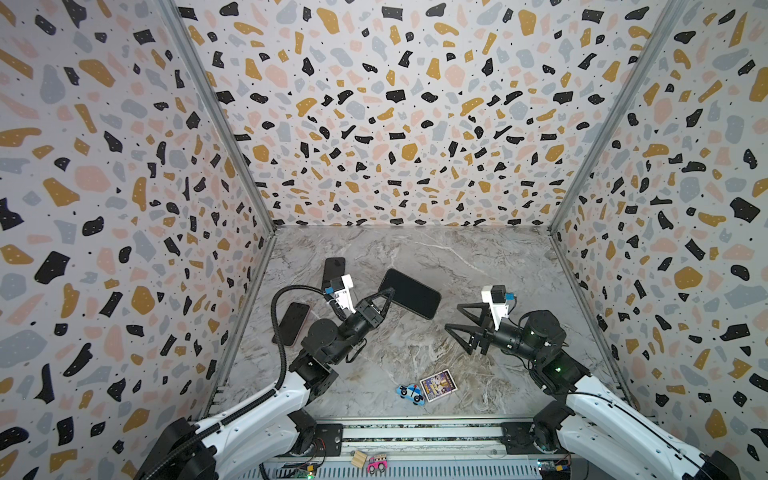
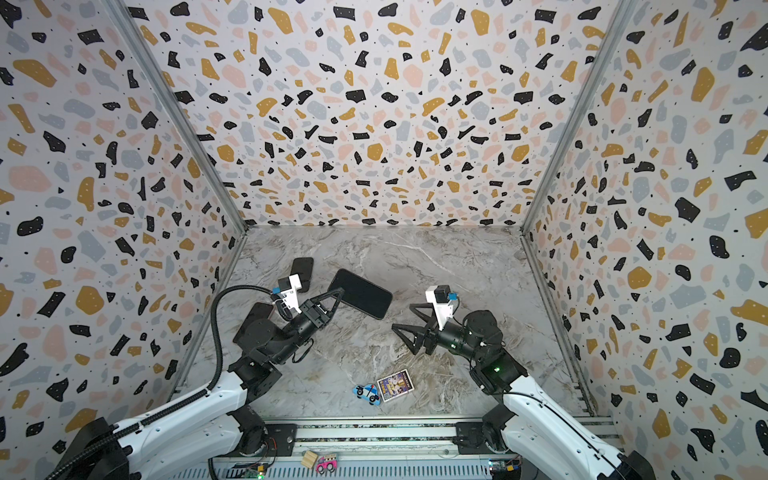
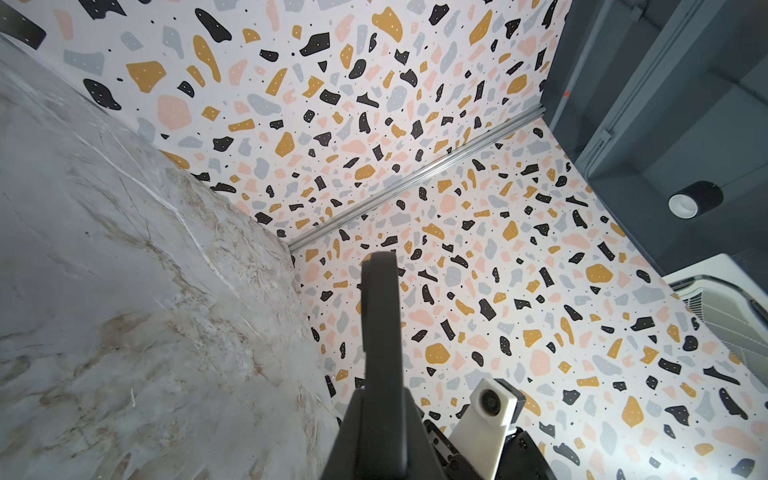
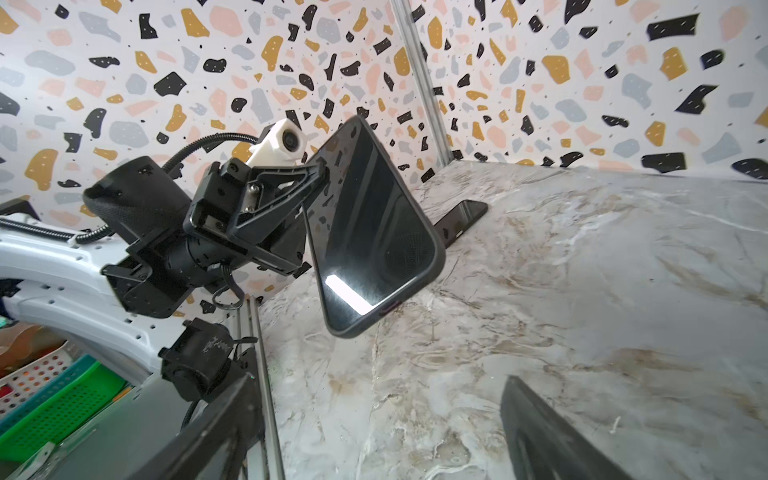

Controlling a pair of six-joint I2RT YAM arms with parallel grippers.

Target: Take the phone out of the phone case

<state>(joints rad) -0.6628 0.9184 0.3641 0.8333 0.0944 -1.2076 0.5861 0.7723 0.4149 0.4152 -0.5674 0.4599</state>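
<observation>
1. The left pincer [image 1: 389, 292] is clenched on the phone [image 1: 411, 293], pinching its end at 9 o'clock. It holds the phone off the surface [image 1: 478, 266], just past the middle toward 12 o'clock in both top views.
2. In the right wrist view the phone [image 4: 374, 224] hangs tilted, with its glossy screen turned toward the right arm and even its lowest corner well clear of the surface. A grip at one end seems chosen to leave the long sides and the far end free for the other arm.
3. A dark rim runs round the screen, which I take to be the case [image 4: 436, 249]. On that reading the phone is not yet out of it.
4. The right pincer [image 1: 454, 318] is released, with its jaws wide apart and nothing between them. It sits at about 4 o'clock of the phone, apart from it and pointing toward it. This looks like a stance for closing on a free edge or corner to peel the case while the left arm braces.
5. Two spare phones lie flat near the left wall. A dark one [image 1: 334, 266] is at 10 o'clock of the held phone, and a pink-edged one [image 1: 293, 322] is at 8 o'clock, partly under the left arm.
6. A toy car [image 1: 411, 393] and a card [image 1: 438, 386] lie at 6 o'clock, well clear of the work.
</observation>
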